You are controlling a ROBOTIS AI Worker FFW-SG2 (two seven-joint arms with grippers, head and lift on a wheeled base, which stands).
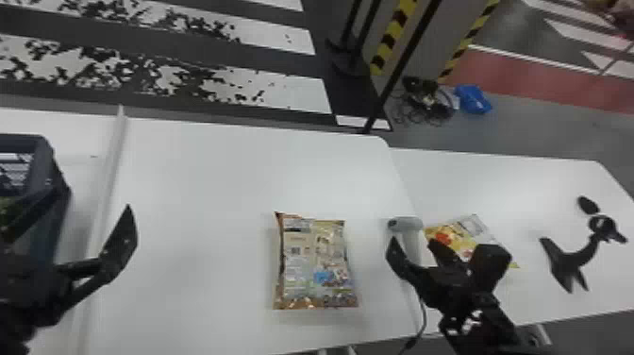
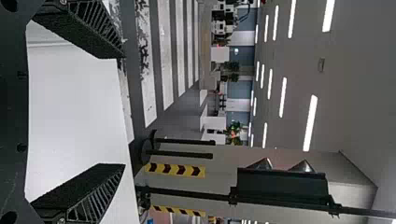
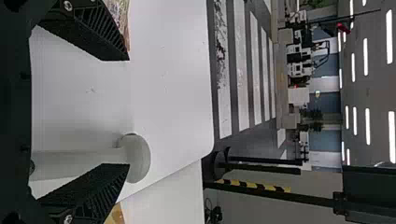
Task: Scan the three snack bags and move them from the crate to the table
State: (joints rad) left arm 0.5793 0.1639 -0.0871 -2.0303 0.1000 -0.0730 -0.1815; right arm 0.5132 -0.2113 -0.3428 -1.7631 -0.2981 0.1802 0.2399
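My left gripper (image 1: 118, 243) is beside the grey crate (image 1: 59, 189) at the far left; in the left wrist view the gripper (image 2: 123, 111) is open with nothing between its fingers. Something green shows inside the crate. One snack bag (image 1: 313, 264) lies flat mid-table. A second, yellow-and-white snack bag (image 1: 464, 236) lies on the right-hand table, partly behind my right gripper (image 1: 412, 241). In the right wrist view that gripper (image 3: 128, 112) stands open, the pale handheld scanner (image 3: 137, 158) partly behind its lower finger. The scanner (image 1: 408, 224) has a cable running to the front edge.
The white table (image 1: 212, 179) has a raised edge strip (image 1: 111, 165) between it and the crate. On the adjoining right-hand table (image 1: 533, 184) is a black curved stand (image 1: 573, 259). A dark pole (image 1: 401, 71) rises behind the tables.
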